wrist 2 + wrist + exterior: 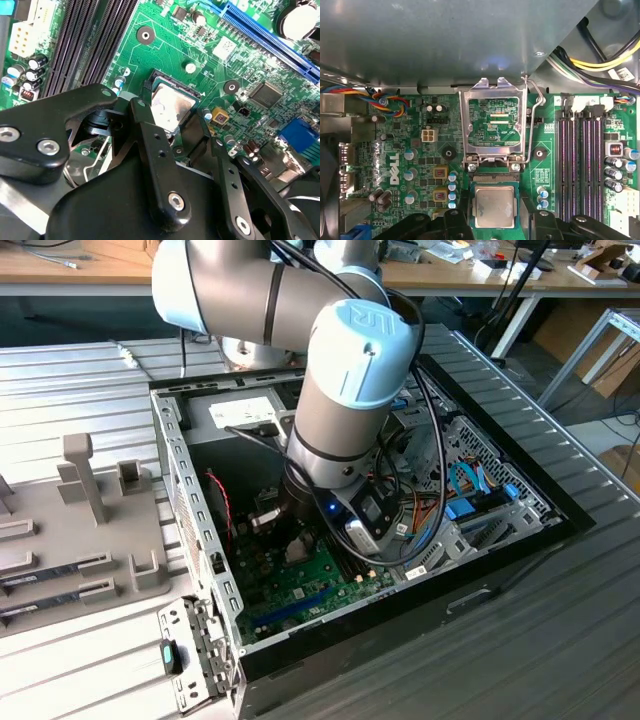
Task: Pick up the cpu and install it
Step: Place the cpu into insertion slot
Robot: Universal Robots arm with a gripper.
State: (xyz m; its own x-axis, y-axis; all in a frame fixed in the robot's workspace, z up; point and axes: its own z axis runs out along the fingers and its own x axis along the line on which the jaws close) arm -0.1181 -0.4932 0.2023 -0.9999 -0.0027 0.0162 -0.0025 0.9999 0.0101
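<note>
Whether the gripper (171, 114) pinches the cpu (494, 206) or merely brackets it cannot be told. It straddles the chip closely on two opposite sides, reaching deep into the case.

- **cpu:** flat square with its silvery lid up and a thin green rim showing. It lies level and squared to the socket (495, 178). By judgement it rests in the seat rather than hanging clear of it, lid up so the underside meets the socket.
- **load plate (492, 125):** hinged metal frame, tipped up and back from the socket. It probably stands open so the chip can go straight down unobstructed.
- **retention lever (536, 107):** bent wire, raised beside the plate and unlatched, which is what frees the plate to stand up.
- **motherboard (420, 165):** green, lying flat in the floor of the case.
- **memory slots (580, 160):** long, dark and parallel, beside the socket on the lever's side.
- **blue expansion slot (270, 40):** runs diagonally past the socket in the second wrist view.
- **computer case (190, 490):** laid on its side with the panel off, so the arm (350, 380) enters from above.
- **grey tray (100, 540):** carries upright fixtures at the exterior view's left, well apart from the gripper.

Status: the chip is at the socket, but the plate and lever are not yet closed, so the installation is judged incomplete.
</note>
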